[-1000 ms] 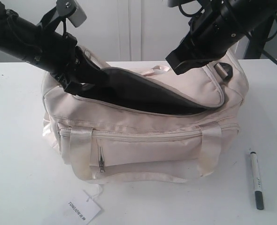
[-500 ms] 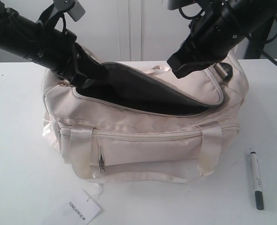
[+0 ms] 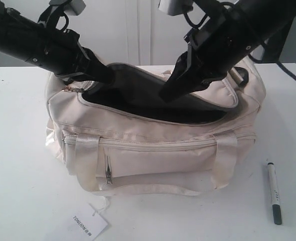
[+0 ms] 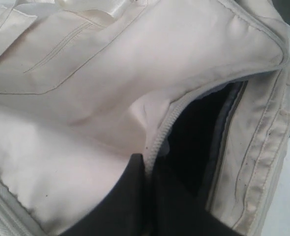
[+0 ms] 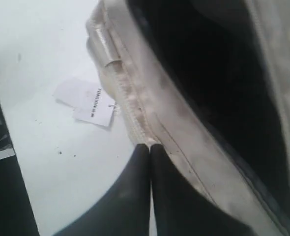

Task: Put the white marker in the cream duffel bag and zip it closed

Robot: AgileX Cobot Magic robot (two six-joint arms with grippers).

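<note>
The cream duffel bag (image 3: 158, 150) sits mid-table with its top flap raised and the dark lining showing. My left gripper (image 3: 107, 78) is shut on the flap's zipper edge (image 4: 157, 142) at the bag's left end and holds it up. My right gripper (image 3: 164, 96) hangs over the open mouth of the bag, its fingers (image 5: 144, 157) pressed together with nothing between them. The white marker (image 3: 274, 192) lies on the table right of the bag, dark cap toward the front, far from both grippers.
A white paper tag (image 3: 89, 224) on a string lies on the table in front of the bag; the tag (image 5: 88, 105) also shows in the right wrist view. The bag's front pocket zipper (image 3: 108, 173) is closed. White table surface (image 3: 17, 165) surrounds the bag.
My right arm has swung left, from above the bag's right end to over its open mouth. My left gripper has lifted the flap edge a little higher.
</note>
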